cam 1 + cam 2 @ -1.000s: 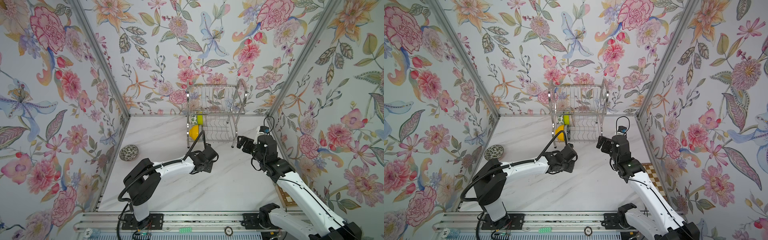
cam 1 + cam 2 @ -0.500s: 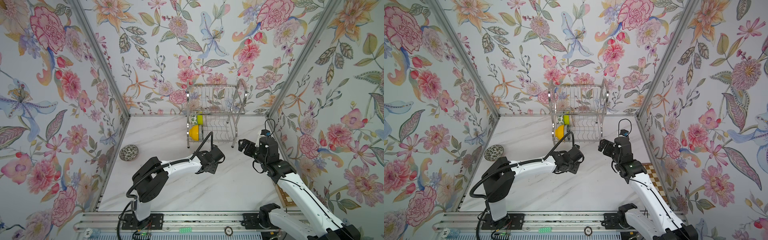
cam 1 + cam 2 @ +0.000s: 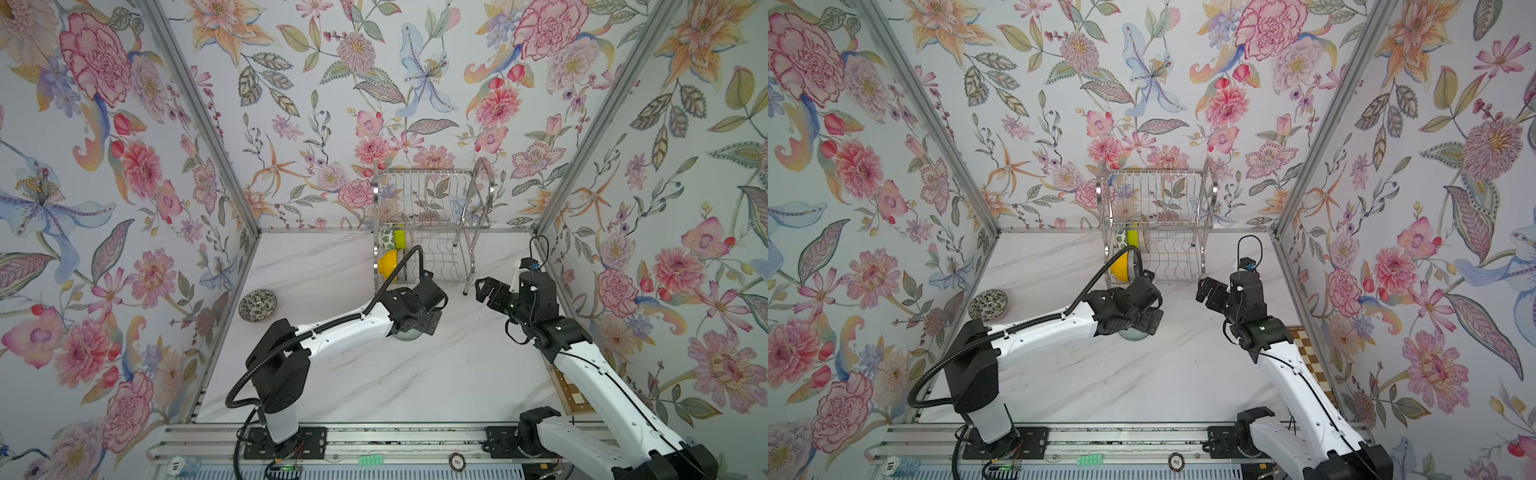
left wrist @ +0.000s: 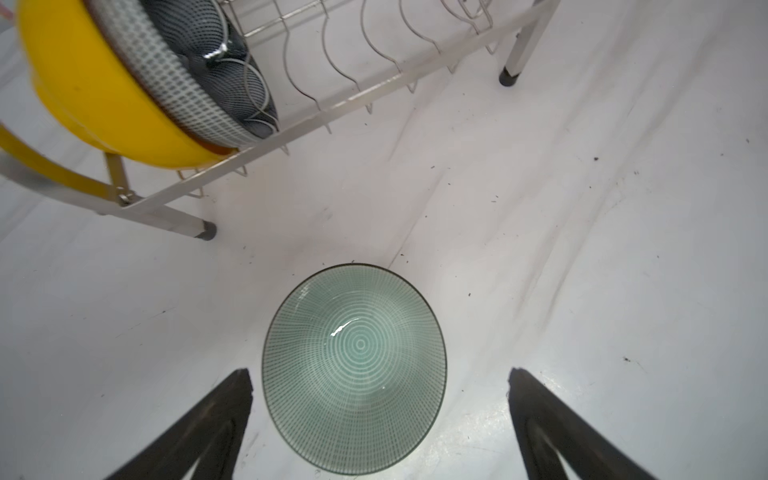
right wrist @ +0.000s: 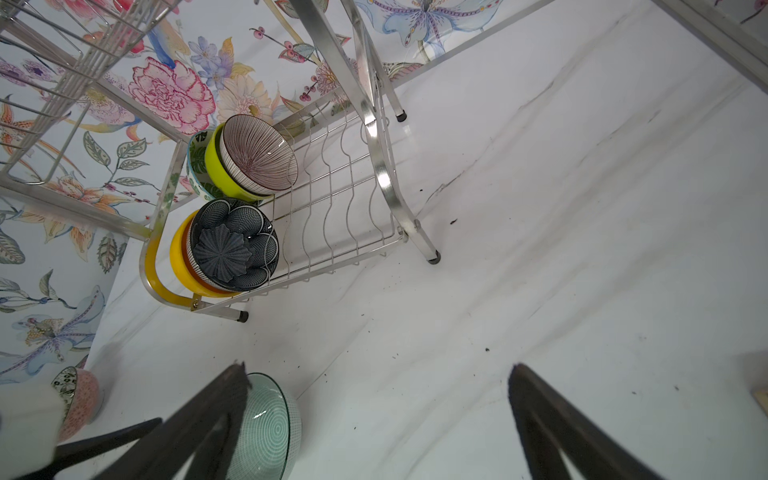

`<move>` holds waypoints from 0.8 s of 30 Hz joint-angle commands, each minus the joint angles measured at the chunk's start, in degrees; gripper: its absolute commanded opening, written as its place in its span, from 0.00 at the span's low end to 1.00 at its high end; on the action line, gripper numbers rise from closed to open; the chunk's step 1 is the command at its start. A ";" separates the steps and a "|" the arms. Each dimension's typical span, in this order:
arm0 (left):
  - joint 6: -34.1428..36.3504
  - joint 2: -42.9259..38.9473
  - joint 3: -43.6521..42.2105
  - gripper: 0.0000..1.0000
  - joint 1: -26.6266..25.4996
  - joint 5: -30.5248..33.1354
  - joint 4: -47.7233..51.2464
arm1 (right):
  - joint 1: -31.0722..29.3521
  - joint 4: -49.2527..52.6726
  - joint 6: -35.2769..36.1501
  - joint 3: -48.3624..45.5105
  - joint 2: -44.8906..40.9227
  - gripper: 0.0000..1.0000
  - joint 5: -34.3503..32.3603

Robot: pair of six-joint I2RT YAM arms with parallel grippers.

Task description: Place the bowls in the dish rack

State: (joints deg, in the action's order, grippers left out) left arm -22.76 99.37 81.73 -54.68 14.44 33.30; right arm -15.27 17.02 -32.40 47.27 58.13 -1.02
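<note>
A pale celadon bowl (image 4: 353,370) sits upright on the white table in front of the dish rack (image 3: 432,220). My left gripper (image 4: 378,370) hovers over it, open, with one finger on each side and clear of the rim. In both top views the bowl (image 3: 405,334) peeks out from under that gripper (image 3: 424,322). My right gripper (image 5: 377,365) is open and empty, to the right of the bowl (image 5: 266,424). The rack's lower tier holds an orange-yellow bowl (image 5: 178,253), a navy flower bowl (image 5: 232,249), a lime bowl (image 5: 212,166), a leaf bowl (image 5: 195,162) and a pink striped bowl (image 5: 257,156). A speckled bowl (image 3: 257,305) stands by the left wall.
The rack (image 3: 1158,220) stands against the back wall, its upper tier bare and the right part of its lower tier unfilled. A wooden chessboard (image 3: 1304,349) lies along the right wall beside the right arm. Floral walls close in three sides.
My left gripper has gone from shut to open and has risen, drifting slightly toward the rack's front. The celadon bowl now lies free beneath it. The right arm has barely moved.
</note>
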 commanded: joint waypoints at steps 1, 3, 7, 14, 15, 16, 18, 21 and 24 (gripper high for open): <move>1.64 -5.65 -2.02 0.99 2.57 5.30 2.04 | 0.21 1.68 0.06 2.40 2.17 0.99 1.61; 2.06 -8.29 -3.96 0.99 3.23 8.47 1.49 | -0.06 1.68 -0.35 2.83 3.56 0.99 2.09; 3.09 -13.93 -8.50 0.99 4.90 13.58 0.08 | -2.17 1.68 -1.00 3.68 6.66 0.99 2.35; 0.00 -22.30 -18.90 0.99 11.92 7.37 -4.33 | -11.38 2.67 -1.29 5.86 14.69 0.95 -0.90; -1.32 -23.44 -20.31 0.99 12.77 6.77 -4.91 | -12.98 2.72 -1.26 6.18 16.01 0.94 -1.53; -2.11 -24.53 -21.88 0.99 13.49 5.89 -5.86 | -14.09 2.66 -1.37 6.25 17.02 0.93 -1.90; -3.19 -27.19 -25.94 0.99 14.77 1.86 -9.56 | -15.84 2.92 -1.94 6.77 19.58 0.90 -2.44; -6.39 -31.26 -32.25 0.99 16.45 -3.89 -15.91 | -18.66 2.89 -2.98 7.33 22.58 0.88 -2.04; -10.44 -33.31 -37.06 0.99 18.15 -8.22 -20.47 | -20.12 3.11 -3.40 8.33 25.30 0.84 -1.19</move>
State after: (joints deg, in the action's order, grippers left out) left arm -28.21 67.81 47.66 -37.93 12.49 19.75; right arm -34.46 18.70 -34.72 53.52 81.87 -1.89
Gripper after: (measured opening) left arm 0.989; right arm 0.854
